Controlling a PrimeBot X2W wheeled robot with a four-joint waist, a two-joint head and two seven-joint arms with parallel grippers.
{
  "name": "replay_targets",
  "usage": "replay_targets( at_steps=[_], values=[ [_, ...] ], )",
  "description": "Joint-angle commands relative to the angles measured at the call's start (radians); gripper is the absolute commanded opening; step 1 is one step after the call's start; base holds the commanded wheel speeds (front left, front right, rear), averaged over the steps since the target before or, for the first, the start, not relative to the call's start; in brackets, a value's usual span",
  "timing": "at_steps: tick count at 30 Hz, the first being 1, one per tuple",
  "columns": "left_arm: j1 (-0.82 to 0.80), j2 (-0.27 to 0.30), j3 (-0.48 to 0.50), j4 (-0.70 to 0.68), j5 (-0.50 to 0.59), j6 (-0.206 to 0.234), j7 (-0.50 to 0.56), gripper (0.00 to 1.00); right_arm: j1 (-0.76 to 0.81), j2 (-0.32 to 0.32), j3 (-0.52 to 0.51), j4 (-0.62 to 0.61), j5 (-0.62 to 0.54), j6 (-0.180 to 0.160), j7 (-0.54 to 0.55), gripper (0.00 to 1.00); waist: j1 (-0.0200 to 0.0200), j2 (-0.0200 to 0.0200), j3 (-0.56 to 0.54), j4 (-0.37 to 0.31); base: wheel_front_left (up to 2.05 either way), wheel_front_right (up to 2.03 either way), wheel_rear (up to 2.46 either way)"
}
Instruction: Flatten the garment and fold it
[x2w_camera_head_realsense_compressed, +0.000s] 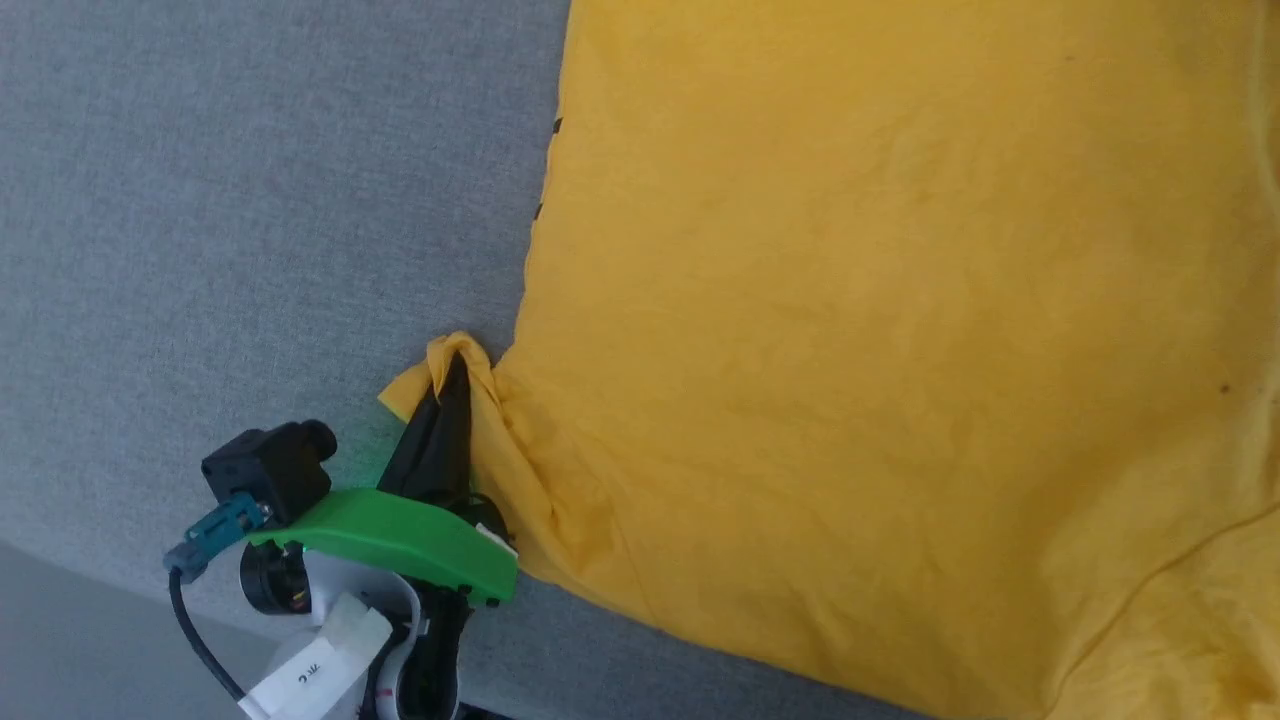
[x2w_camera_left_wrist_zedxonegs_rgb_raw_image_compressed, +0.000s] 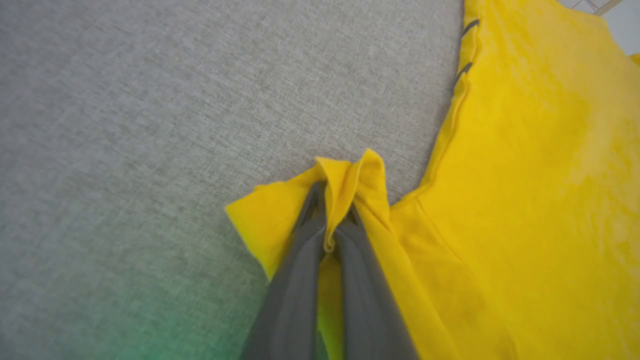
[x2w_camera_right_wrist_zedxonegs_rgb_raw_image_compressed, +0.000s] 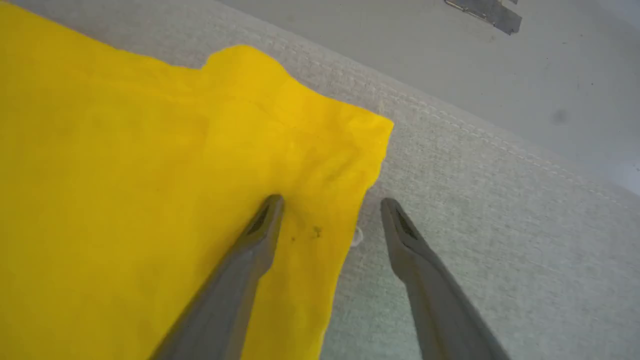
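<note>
**A:** A grey woven fabric surface lies under everything. The mustard-yellow soft-cloth t-shirt sprawls across its right side in the head view, lightly creased.

**B:** And there's the left gripper, two long dark fingers clamped tight on a bunched corner at the shirt's left edge. The cloth folds up over the fingertips.

**A:** The left wrist view backs that up: a pleat of yellow is pinched right between the jaws.

**B:** Over to the right gripper: jaws spread wide, gripping nothing. One finger sits over the yellow cloth, the other over the grey surface, straddling the shirt's edge near a corner.

**A:** Are the tips touching down? Can't tell from here. A pale smooth floor shows beyond the surface's far edge.
</note>
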Motion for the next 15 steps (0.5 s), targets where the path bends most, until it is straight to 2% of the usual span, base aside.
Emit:
replay_targets(
  at_steps=[1, 6, 7, 8, 9, 12, 15],
  values=[
    [0.009, 0.004, 0.004, 0.057, -0.004, 0.014, 0.021, 0.0, -0.012, -0.006, 0.009, 0.004, -0.01, -0.001, 0.022, 1.0, -0.0002, -0.0001, 0.063, 0.055, 0.0, 0.0, 0.0],
    [0.004, 0.009, 0.003, 0.062, -0.001, 0.015, 0.022, 0.0, 0.006, -0.009, 0.052, 0.003, 0.018, -0.001, 0.114, 1.0, -0.0002, -0.0001, 0.065, 0.044, 0.0, 0.0, 0.0],
    [0.003, 0.009, 0.003, 0.064, -0.002, 0.015, 0.021, 0.0, 0.011, -0.012, 0.054, -0.001, 0.028, -0.001, 0.14, 0.69, -0.0002, -0.0001, 0.063, 0.042, 0.0, 0.0, 0.0],
    [0.002, 0.01, 0.003, 0.066, -0.001, 0.015, 0.021, 0.0, 0.013, -0.015, 0.055, -0.007, 0.034, -0.001, 0.155, 0.06, -0.0002, -0.0001, 0.06, 0.04, 0.0, 0.0, 0.0],
    [0.0, 0.011, 0.003, 0.069, -0.001, 0.015, 0.022, 0.0, 0.016, -0.021, 0.057, -0.017, 0.041, -0.001, 0.167, 0.0, -0.0002, -0.0001, 0.055, 0.037, 0.0, 0.0, 0.0],
    [-0.005, 0.016, 0.001, 0.078, 0.0, 0.013, 0.023, 0.0, 0.019, -0.034, 0.042, -0.055, 0.045, -0.001, 0.153, 0.0, -0.0002, -0.0001, 0.034, 0.029, 0.0, 0.0, 0.0],
    [-0.013, 0.025, 0.0, 0.09, 0.006, 0.012, 0.026, 0.0, 0.018, -0.031, 0.024, -0.093, 0.056, -0.001, 0.085, 0.0, -0.0002, -0.0001, -0.013, 0.016, 0.0, 0.0, 0.0]
  ],
)
